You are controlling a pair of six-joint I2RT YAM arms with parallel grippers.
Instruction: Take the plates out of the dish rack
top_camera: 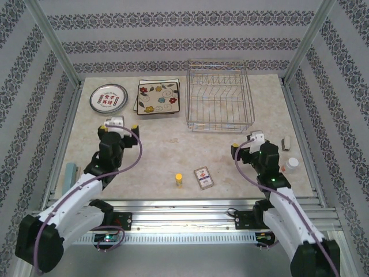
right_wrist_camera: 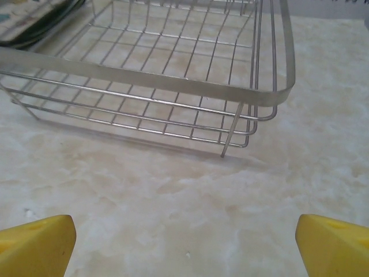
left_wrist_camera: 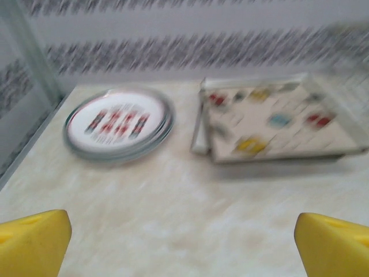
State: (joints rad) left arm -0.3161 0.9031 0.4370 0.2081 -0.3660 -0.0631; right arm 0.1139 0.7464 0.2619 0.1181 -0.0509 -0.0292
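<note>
While both arms reach out well above the table (top_camera: 173, 144), I look for the plates. The round plates (top_camera: 107, 98) lie flat in a small pile at the far left of the table. Just to their right, the square plates (top_camera: 157, 97) with flowers lie in a pile too. The dish rack (top_camera: 219, 95) stands right of the square plates, by the back wall. It is very close to them, but I cannot tell if they touch.

The left gripper (top_camera: 113, 122) points at the plates from the near side and is apart from them. Its jaws are spread wide and hold nothing. From the left wrist I see its yellow fingertips (left_wrist_camera: 34, 242) in the bottom corners, with bare table between them. That picture is blurry, but I can make out both piles ahead.

The right gripper (top_camera: 255, 138) sits near the front right corner of the dish rack, not touching it. Its jaws are spread wide too and hold nothing. From the right wrist, the wire rack lies just ahead of the fingers.

Between the arms, a small yellow thing (top_camera: 179, 179) stands on the table with a card (top_camera: 203, 177) beside it. A white bottle (top_camera: 292, 164) stands right of the right arm.
</note>
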